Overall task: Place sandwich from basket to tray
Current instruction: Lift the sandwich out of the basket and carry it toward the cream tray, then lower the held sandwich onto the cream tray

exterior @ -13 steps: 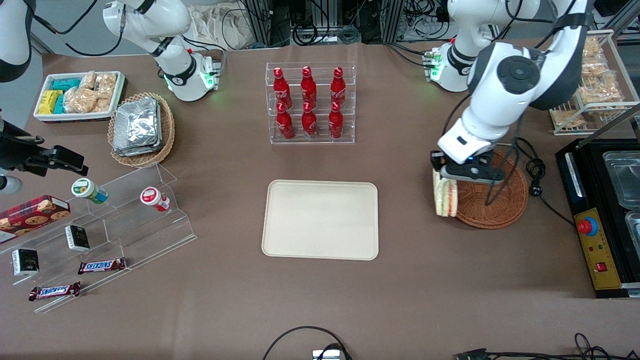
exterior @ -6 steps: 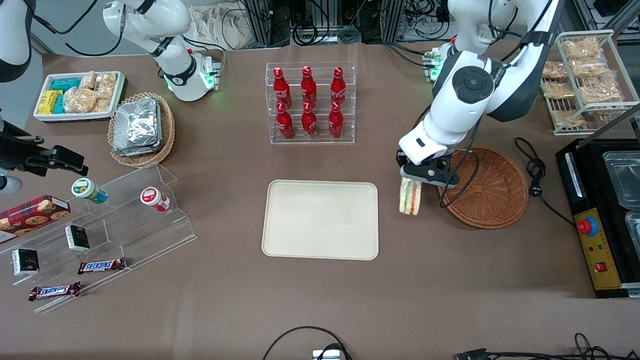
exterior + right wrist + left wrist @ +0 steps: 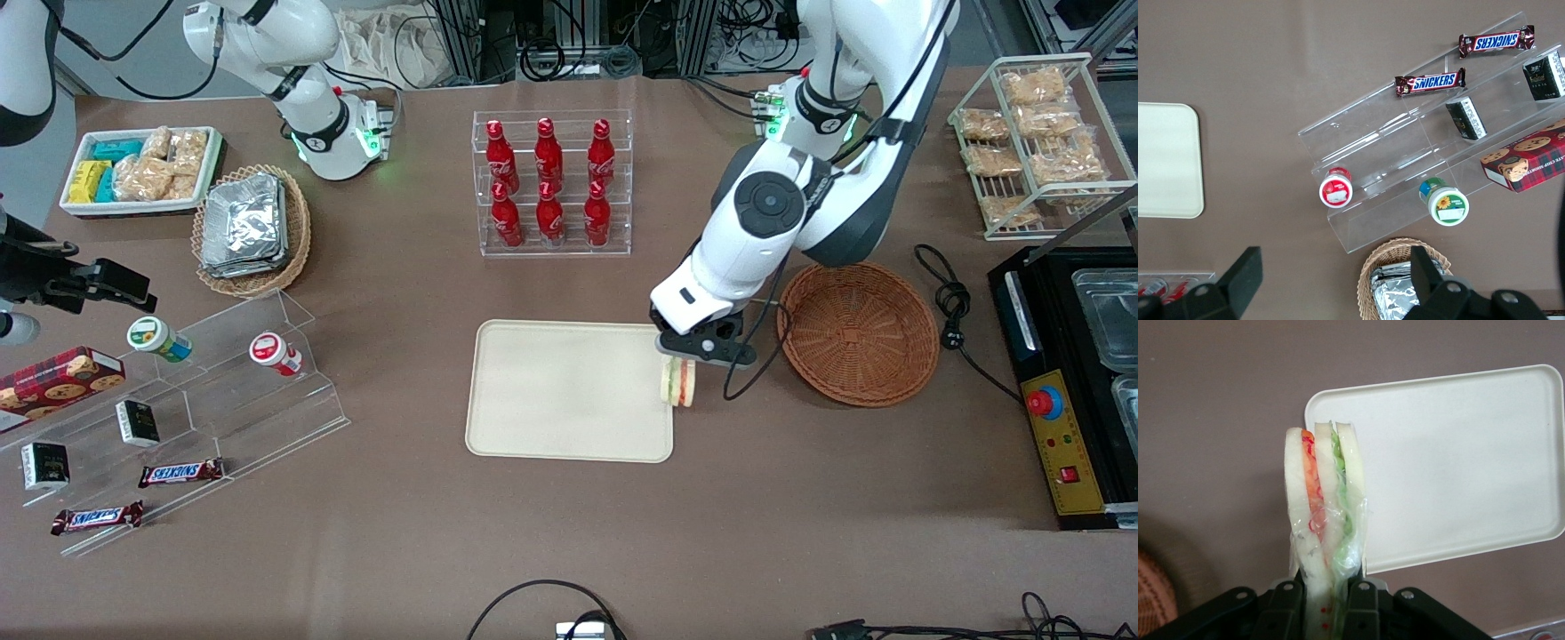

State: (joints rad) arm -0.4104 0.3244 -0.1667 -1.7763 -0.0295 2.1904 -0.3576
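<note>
I see the claw [image 3: 683,357] clamped on the sandwich [image 3: 677,383], suspended above the tray [image 3: 569,391] rim at the edge nearest the basket [image 3: 859,333], clear of the basket.

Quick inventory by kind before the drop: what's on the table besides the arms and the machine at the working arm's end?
Sandwich, held by the tool at the tray's edge: 1
Tray: 1
Wicker baskets, reddish-brown basket and foil-packet basket: 2
Red cola bottles: 6
Snickers bars: 2
Lidded cups: 2
Small dark boxes: 2
Cookie box: 1
Total: 17
</note>
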